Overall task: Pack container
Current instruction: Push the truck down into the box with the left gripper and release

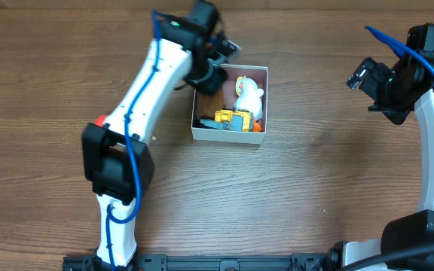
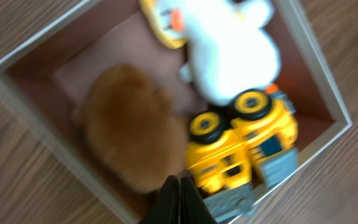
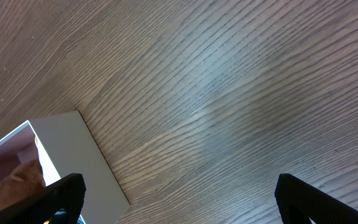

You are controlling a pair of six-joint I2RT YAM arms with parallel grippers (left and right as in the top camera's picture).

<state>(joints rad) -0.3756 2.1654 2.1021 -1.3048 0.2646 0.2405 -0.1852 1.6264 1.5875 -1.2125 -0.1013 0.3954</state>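
Observation:
The container [image 1: 228, 135], a white-walled box with a pink inside, sits at the table's middle back. It holds a white duck plush [image 1: 249, 95], a yellow toy truck [image 1: 230, 120] and a brown furry toy [image 1: 207, 102]. My left gripper [image 1: 215, 71] hovers over the box's back left corner. In the left wrist view its fingers [image 2: 179, 200] are pressed together with nothing between them, just above the brown toy [image 2: 129, 140], beside the truck [image 2: 241, 146] and the duck [image 2: 229, 50]. My right gripper [image 1: 364, 75] is open and empty [image 3: 179, 199] over bare table, right of the box.
A small orange thing [image 1: 257, 126] shows at the box's front right corner. The box's white outer wall [image 3: 79, 149] is at the lower left of the right wrist view. Wooden table [image 1: 337, 173] lies all around the box.

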